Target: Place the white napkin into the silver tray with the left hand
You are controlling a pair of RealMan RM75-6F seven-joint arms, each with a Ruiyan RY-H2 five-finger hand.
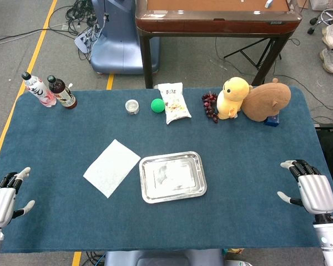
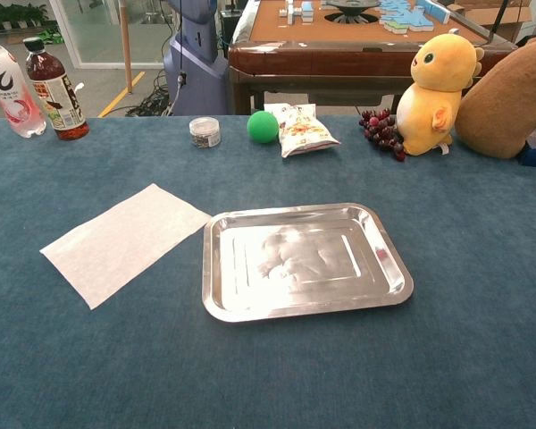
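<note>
The white napkin (image 1: 111, 167) (image 2: 125, 241) lies flat on the blue tablecloth, just left of the silver tray (image 1: 146, 193) (image 2: 216, 306). The tray holds nothing and its far left corner almost touches the napkin's right corner. My left hand (image 1: 4, 199) hovers at the table's near left edge, well left of the napkin, fingers apart and holding nothing. My right hand (image 1: 311, 188) is at the near right edge, fingers spread, holding nothing. Neither hand appears in the chest view.
Along the far edge stand two bottles (image 1: 49, 90), a small jar (image 1: 132, 107), a green ball (image 1: 157, 105), a snack bag (image 1: 174, 102), grapes (image 1: 210, 105), a yellow plush (image 1: 233, 97) and a brown plush (image 1: 267, 100). A wooden table (image 1: 216, 16) stands beyond.
</note>
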